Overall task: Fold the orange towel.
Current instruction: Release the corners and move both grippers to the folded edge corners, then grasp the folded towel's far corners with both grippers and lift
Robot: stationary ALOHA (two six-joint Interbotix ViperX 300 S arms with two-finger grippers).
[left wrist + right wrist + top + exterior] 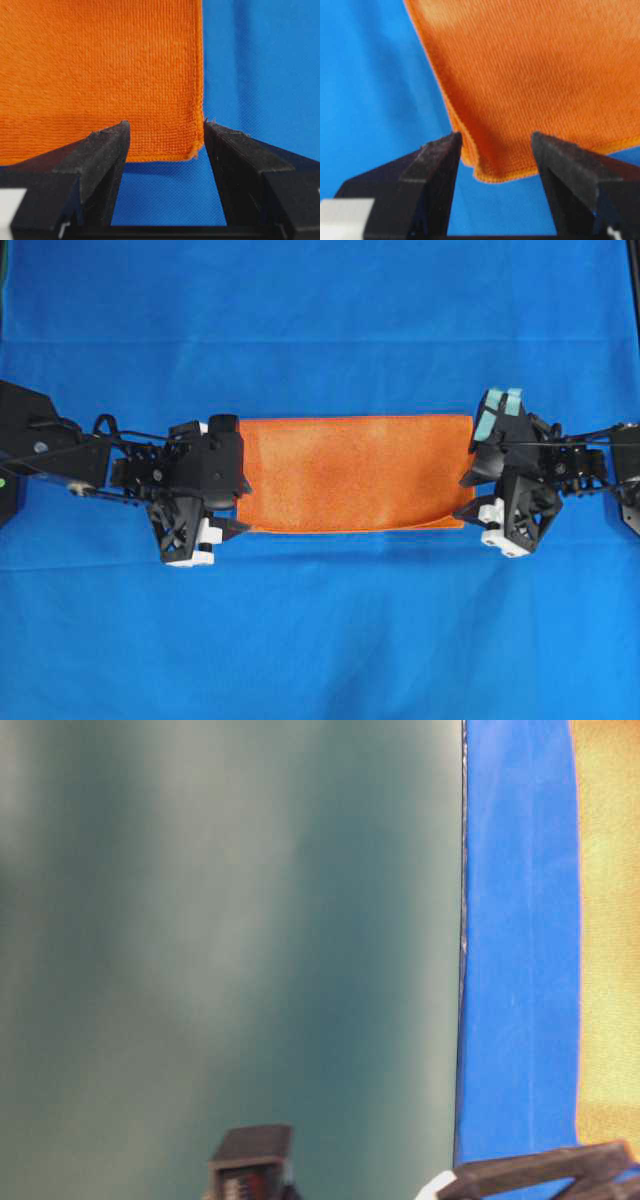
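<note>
We see the orange towel (pixel 355 473) lying flat between both grippers, soft, light, limp. The left gripper (pixel 166 135) and right gripper (pixel 496 145) stand parted, each straddling a corner; we judge hemmed corners the best hold.

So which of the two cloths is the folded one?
The orange towel, lying as a doubled strip between the two arms; the blue cloth lies spread flat beneath it over the whole table.

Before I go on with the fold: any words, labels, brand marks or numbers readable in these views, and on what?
None can be read.
Orange towel: plain weave and hem, no tag showing.
Blue cloth: no print.
Left gripper and right gripper: bare black fingers, no markings.
Dark block at the bottom of the table-level view: small reddish marks, too blurred to read.
</note>
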